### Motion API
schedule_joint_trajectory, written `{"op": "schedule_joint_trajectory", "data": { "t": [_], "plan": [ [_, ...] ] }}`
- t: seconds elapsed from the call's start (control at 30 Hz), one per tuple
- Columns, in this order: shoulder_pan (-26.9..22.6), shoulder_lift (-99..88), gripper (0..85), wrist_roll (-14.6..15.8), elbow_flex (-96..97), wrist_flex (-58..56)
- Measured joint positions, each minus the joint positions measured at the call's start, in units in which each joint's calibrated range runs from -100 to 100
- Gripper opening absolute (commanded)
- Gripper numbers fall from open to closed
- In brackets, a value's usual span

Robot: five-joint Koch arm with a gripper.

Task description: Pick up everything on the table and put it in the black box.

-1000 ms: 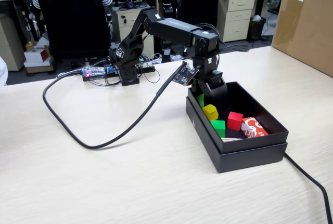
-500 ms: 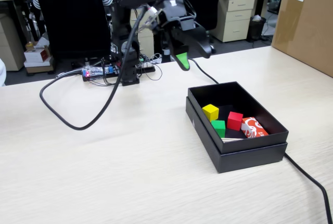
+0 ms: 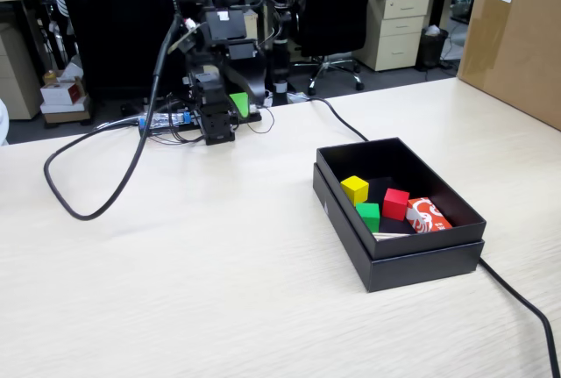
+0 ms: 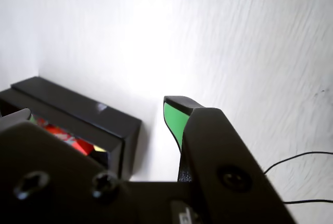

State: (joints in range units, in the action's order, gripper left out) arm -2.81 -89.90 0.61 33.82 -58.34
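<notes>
The black box (image 3: pixel 412 255) stands on the right of the pale table. It holds a yellow cube (image 3: pixel 354 189), a green cube (image 3: pixel 368 216), a red cube (image 3: pixel 395 203) and a red-and-white packet (image 3: pixel 428 216). The arm is folded at the back of the table, and my gripper (image 3: pixel 228 108) hangs low there, well left of the box. In the wrist view my gripper (image 4: pixel 99 109) is open and empty, with green-padded jaws far apart. The box (image 4: pixel 78 104) lies beyond them, with red contents (image 4: pixel 78 143) showing inside. I see no loose object on the table.
A thick black cable (image 3: pixel 79 207) loops over the left of the table. Another cable (image 3: pixel 526 308) runs past the box on the right. A cardboard box (image 3: pixel 517 36) stands at the far right. Office chairs and desks are behind the table.
</notes>
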Motion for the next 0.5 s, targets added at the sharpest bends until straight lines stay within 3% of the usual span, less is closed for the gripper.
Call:
{"op": "schedule_joint_trajectory", "data": {
  "t": [0.37,0.5],
  "plan": [
    [3.6,-8.5,52.3,0.4,15.3,0.9],
    [3.8,-8.7,52.3,0.7,24.0,6.3]
  ]
}}
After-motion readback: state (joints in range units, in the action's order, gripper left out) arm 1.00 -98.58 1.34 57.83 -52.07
